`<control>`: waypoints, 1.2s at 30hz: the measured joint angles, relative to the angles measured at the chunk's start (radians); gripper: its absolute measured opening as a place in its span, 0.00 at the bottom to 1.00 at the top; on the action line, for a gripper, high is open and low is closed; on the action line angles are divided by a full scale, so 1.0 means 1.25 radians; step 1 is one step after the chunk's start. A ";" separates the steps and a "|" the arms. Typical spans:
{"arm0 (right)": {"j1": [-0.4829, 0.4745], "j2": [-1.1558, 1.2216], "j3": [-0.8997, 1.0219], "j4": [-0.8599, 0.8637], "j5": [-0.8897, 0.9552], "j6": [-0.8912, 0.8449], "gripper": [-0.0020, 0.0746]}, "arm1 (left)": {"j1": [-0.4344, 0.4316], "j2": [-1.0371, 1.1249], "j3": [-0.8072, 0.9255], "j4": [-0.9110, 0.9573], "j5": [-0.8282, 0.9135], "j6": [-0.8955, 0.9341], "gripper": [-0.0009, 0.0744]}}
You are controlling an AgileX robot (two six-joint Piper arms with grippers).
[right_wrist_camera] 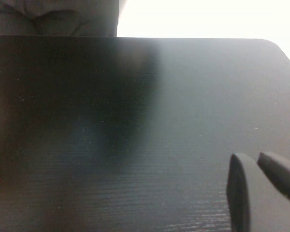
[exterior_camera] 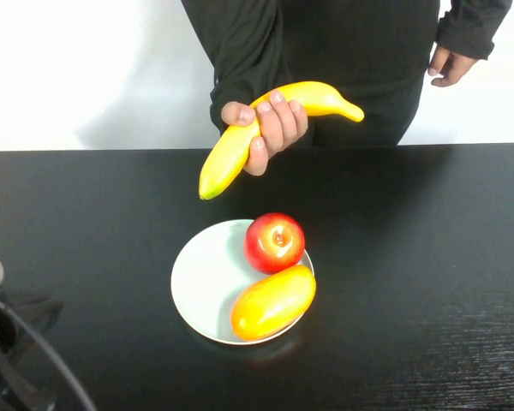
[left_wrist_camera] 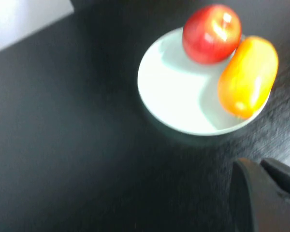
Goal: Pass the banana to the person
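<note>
The person (exterior_camera: pixel 343 51) stands behind the table's far edge and holds the yellow banana (exterior_camera: pixel 240 141) in one bare hand, above the table. My left gripper (left_wrist_camera: pixel 257 164) is shut and empty, high over the table near the front left, well short of the plate; its arm (exterior_camera: pixel 4 342) and fingers show in the high view. My right gripper (right_wrist_camera: pixel 255 157) is shut and empty over bare table on the right, out of the high view. The person's dark sweater (right_wrist_camera: pixel 53 19) shows at the far edge in the right wrist view.
A white plate (exterior_camera: pixel 201 274) sits mid-table with a red apple (exterior_camera: pixel 274 242) and a plump orange-yellow fruit (exterior_camera: pixel 272 301) on it. The plate (left_wrist_camera: pixel 179 101), the apple (left_wrist_camera: pixel 211 34) and the orange-yellow fruit (left_wrist_camera: pixel 248 75) also show in the left wrist view. The tabletop (exterior_camera: pixel 428 257) is black.
</note>
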 joint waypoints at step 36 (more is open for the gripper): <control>0.000 -0.001 0.000 0.000 0.000 0.000 0.01 | 0.469 -0.566 0.584 -0.147 -0.530 -0.007 0.01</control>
